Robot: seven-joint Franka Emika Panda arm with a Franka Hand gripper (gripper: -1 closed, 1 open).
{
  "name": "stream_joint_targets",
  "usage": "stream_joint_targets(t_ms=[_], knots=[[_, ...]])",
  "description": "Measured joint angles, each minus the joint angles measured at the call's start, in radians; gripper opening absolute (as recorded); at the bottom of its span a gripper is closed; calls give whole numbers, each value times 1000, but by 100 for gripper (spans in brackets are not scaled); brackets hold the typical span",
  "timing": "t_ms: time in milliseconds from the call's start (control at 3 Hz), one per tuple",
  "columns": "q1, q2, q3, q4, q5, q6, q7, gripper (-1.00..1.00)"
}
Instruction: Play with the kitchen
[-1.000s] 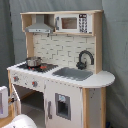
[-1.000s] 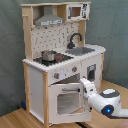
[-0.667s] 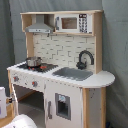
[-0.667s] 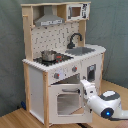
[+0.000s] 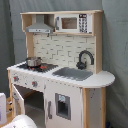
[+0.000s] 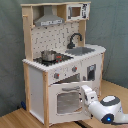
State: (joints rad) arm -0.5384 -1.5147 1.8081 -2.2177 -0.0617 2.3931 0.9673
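Since a second ago the arm (image 6: 106,107) has moved down a little at the oven door (image 6: 66,99), and the door stands further ajar in the first exterior view. The kitchen (image 5: 60,65) stands upright on the wooden floor (image 6: 15,119) against a grey curtain (image 6: 10,50). Going left to right in the second exterior view: the hood (image 6: 48,21), a pot (image 6: 48,54) on the hob (image 6: 52,59), the tap (image 6: 74,39), the sink (image 6: 82,50), the microwave (image 6: 76,11). The gripper (image 6: 86,93) sits at the door's upper right corner; whether its fingers are open or closed cannot be told. Judgement: the step in hand is swinging the door. It should follow the door's arc about its hinge, moving slowly, so the kitchen is not dragged or tipped.
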Motion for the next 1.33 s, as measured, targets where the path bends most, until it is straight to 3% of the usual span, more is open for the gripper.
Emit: stream_joint_targets(t_ms=[333,667,1333], knots=[[0,0,-1,1,0,0,0,100],[0,3,-64,42,-59,-11,-10,100],[3,18,-202,62,-100,1,-184,100]])
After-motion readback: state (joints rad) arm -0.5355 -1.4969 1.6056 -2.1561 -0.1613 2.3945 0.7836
